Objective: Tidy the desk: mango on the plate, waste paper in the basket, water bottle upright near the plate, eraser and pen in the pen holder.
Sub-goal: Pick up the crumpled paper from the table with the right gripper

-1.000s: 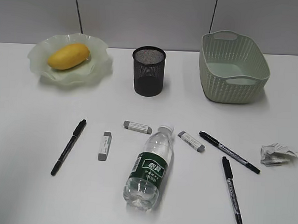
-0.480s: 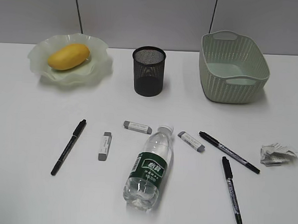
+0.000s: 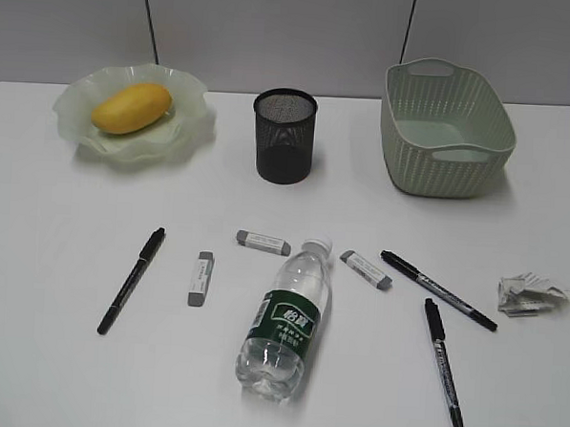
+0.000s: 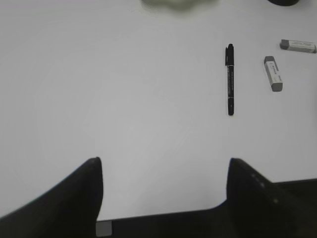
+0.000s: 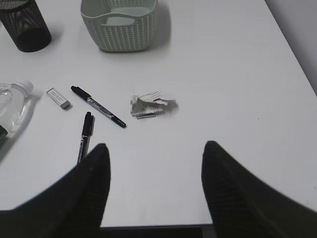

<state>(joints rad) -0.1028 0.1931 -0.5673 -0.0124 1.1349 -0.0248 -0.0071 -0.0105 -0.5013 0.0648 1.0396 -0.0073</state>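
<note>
The yellow mango lies on the ruffled green plate at the back left. The water bottle lies on its side mid-desk. Three black pens and three grey erasers are scattered around it. The waste paper sits on the right. Behind stand the black mesh pen holder and the green basket. My left gripper hangs open over bare desk, short of a pen. My right gripper is open and empty, just short of the waste paper.
Neither arm shows in the exterior view. The desk's right edge runs well away from the waste paper. A grey wall rises behind the desk. In the right wrist view the basket stands beyond the paper, with two pens to the left.
</note>
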